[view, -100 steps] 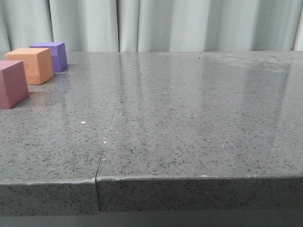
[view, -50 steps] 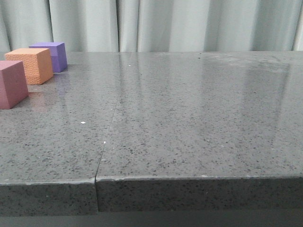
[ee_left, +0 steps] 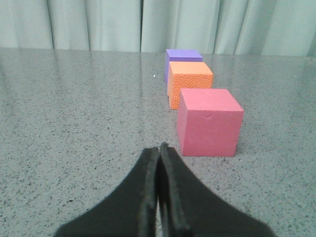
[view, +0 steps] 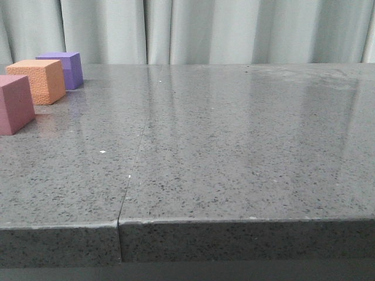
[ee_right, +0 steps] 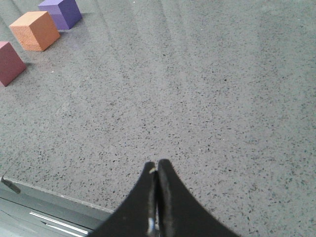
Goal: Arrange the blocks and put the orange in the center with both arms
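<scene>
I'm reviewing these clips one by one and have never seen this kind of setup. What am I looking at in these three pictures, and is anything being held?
It is a two-armed robot at a grey speckled table. One picture looks forward over the table; neither arm shows in it. The other two come from cameras on each wrist, so the black prongs at the bottom are that arm's own gripper: the left gripper and the right gripper. Both are closed with nothing between the fingers. Three cubes stand in a row on the table's left side: the pinkish-red cube nearest, the orange cube in the middle, and the purple cube farthest. Nothing is held.
</scene>
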Robot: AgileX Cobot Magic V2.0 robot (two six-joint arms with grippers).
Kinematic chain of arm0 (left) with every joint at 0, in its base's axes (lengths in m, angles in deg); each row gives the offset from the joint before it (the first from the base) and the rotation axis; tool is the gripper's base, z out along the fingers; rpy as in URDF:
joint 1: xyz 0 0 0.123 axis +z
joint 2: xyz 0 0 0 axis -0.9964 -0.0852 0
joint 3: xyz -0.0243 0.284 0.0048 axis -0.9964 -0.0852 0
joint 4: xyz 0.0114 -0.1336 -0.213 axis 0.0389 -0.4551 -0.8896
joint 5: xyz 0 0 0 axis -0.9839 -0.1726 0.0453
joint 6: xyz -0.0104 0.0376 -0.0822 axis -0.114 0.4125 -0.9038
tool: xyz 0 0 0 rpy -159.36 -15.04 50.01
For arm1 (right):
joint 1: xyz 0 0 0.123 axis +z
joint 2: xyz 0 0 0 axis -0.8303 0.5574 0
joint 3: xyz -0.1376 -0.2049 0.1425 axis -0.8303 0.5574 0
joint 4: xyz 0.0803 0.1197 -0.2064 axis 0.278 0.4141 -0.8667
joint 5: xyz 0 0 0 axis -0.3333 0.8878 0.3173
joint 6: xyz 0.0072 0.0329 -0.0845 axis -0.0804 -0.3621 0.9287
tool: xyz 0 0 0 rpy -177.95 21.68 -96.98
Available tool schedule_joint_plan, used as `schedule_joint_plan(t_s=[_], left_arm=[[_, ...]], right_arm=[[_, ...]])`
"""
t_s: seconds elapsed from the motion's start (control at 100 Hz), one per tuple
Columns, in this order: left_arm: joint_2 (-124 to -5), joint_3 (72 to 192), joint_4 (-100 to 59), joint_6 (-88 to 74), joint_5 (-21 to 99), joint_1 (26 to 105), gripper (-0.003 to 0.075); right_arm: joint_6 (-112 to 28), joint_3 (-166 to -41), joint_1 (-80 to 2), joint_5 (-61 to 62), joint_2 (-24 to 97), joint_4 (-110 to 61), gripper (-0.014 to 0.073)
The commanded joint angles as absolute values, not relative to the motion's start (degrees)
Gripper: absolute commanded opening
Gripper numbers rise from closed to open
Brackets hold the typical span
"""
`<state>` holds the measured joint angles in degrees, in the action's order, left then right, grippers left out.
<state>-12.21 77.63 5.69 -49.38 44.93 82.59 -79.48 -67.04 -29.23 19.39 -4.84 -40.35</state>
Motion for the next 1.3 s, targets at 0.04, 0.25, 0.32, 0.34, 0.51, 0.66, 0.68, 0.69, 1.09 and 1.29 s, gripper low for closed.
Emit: schedule_joint_plan(t_s=[0.04,0.25,0.32,0.34,0.51,0.66,0.68,0.69,1.09,1.29], left_arm=[[-10.00,77.15,2.56,-47.72,50.21,82.62,-0.0020],[-4.65,72.13,2.67,-47.72,52.27,82.62,-0.0020],[-4.90,72.25,3.76,-47.72,50.99,82.62,-0.0020],[-4.76,72.25,4.00,-47.72,50.99,82.62,-0.0020],[-4.76,72.25,4.21,-47.72,51.56,82.62,-0.0020],[-4.76,72.25,4.21,-47.72,51.56,82.37,-0.0020],[-4.76,72.25,4.21,-47.72,51.56,82.37,-0.0020],[-4.76,72.25,4.21,-47.72,51.56,82.37,-0.0020],[-4.76,72.25,4.21,-47.72,51.56,82.37,-0.0020],[-4.76,72.25,4.21,-47.72,51.56,82.37,-0.0020]], right_arm=[[-78.90,-68.47,-29.31,15.35,-4.45,-40.70,-0.0068],[-78.90,-68.47,-29.31,15.35,-4.45,-40.70,-0.0068],[-78.90,-68.47,-29.31,15.30,-4.44,-40.70,-0.0068],[-78.90,-68.47,-29.31,15.30,-4.44,-40.70,-0.0068],[-78.90,-68.47,-29.31,15.30,-4.44,-40.70,-0.0068],[-78.90,-68.47,-29.31,15.30,-4.44,-40.70,-0.0068],[-78.90,-68.47,-29.31,15.30,-4.44,-40.70,-0.0068],[-78.90,-68.47,-29.31,15.30,-4.44,-40.70,-0.0068],[-78.90,-68.47,-29.31,15.30,-4.44,-40.70,-0.0068],[-78.90,-68.47,-29.31,15.30,-4.44,-40.70,-0.0068]])
